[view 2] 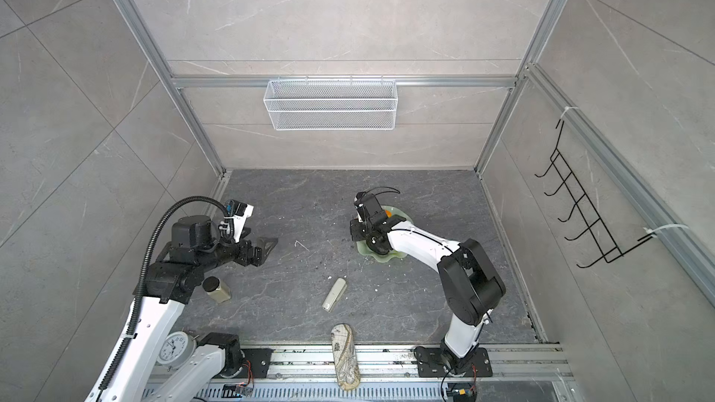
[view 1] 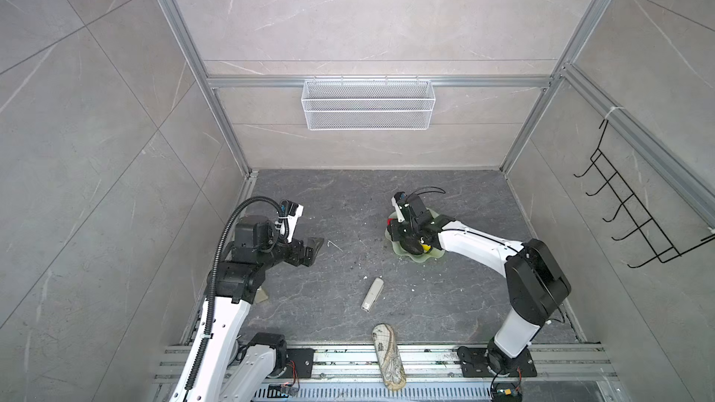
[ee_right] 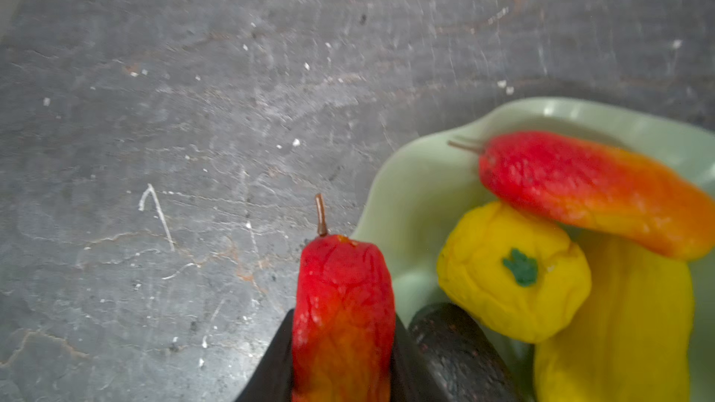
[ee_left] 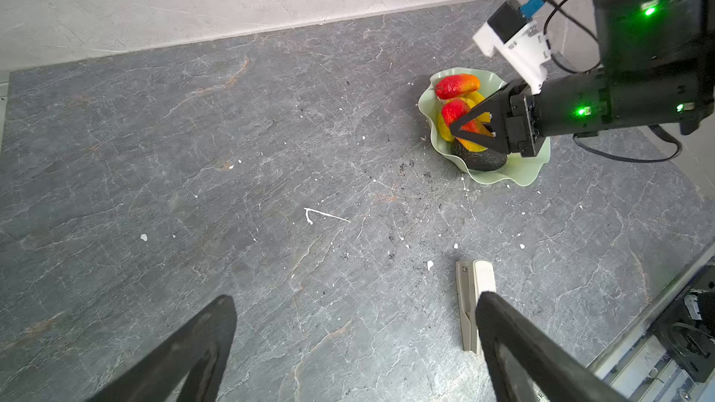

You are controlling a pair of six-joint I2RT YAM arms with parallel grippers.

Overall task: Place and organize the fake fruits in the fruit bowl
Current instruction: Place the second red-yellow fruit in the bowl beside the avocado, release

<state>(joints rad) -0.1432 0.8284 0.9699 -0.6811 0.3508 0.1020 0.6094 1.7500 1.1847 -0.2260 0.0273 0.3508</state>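
Fingers [ee_right: 271, 369] of the right gripper [ee_right: 342, 317] clamp narrowly on a red-to-yellow fake fruit [ee_right: 342, 284] at the rim of the mint-green fruit bowl [ee_right: 410, 187], one o'clock from the silver device [view 1: 372, 294] in a top view. Left gripper [ee_left: 356, 297] stands wide, empty. Let go here, the glossy piece may roll off the four piled fruits [ee_right: 514, 272] onto the table [ee_right: 154, 110].

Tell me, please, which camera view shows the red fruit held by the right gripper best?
The right wrist view: the red fruit fills the foreground, sharp and close, clamped in the right gripper. The left wrist view shows it small and partly behind that gripper. In both top views the arm hides nearly all of it.
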